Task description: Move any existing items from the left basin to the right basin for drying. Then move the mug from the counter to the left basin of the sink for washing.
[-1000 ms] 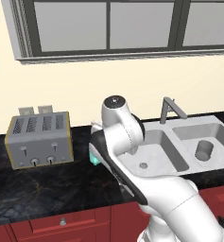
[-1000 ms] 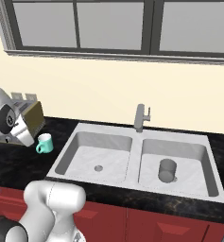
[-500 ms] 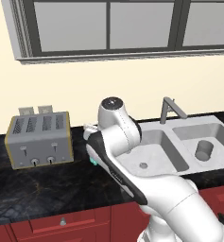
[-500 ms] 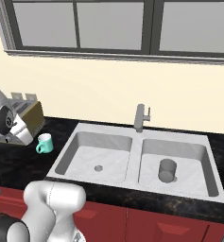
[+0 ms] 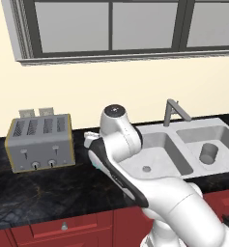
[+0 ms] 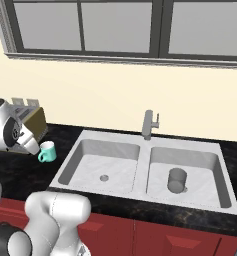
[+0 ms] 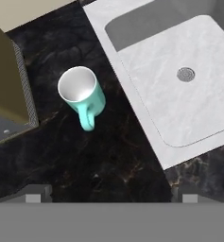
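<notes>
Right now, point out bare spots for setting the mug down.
The narrower left steel basin is bare around its round drain. Black counter between the teal-and-white mug and sink is free. Crowded: beside the toaster, and the right basin holding the grey cup.

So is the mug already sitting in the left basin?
No, the mug stands upright on the black counter between the toaster and the sink's left basin.

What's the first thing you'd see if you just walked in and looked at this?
A little teal mug stands upright on the shiny black counter between the toaster and the sink, with the robot's hand hovering above it. In the sink, a plain grey cup stands in the right basin.
</notes>
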Available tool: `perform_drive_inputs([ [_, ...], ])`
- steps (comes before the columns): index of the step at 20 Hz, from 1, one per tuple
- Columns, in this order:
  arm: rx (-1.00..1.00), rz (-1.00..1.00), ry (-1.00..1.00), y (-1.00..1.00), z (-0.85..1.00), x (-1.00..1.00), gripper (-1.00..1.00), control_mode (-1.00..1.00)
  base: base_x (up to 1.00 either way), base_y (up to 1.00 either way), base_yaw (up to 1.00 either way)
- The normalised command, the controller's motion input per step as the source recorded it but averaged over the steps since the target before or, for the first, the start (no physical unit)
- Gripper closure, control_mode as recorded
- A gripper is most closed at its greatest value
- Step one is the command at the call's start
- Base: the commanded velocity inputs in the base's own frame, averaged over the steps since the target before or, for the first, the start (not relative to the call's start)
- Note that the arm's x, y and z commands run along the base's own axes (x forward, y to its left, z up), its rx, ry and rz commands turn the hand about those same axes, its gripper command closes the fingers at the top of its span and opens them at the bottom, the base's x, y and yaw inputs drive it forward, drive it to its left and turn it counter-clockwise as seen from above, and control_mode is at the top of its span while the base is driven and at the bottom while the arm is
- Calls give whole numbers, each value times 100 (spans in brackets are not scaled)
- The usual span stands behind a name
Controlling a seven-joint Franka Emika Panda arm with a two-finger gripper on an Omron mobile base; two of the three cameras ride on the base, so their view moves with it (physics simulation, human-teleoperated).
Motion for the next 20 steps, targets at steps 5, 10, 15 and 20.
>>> perform_drive_inputs([
  [5,0,6,0,1,-14,30,-100,-100,0,0,0],
  [10,0,7,0,4,-14,22,-100,-100,0,0,0],
  [15,0,5,0,12,-24,10,-100,-100,0,0,0],
  [20,0,2,0,16,-28,8,-100,-100,0,0,0],
])
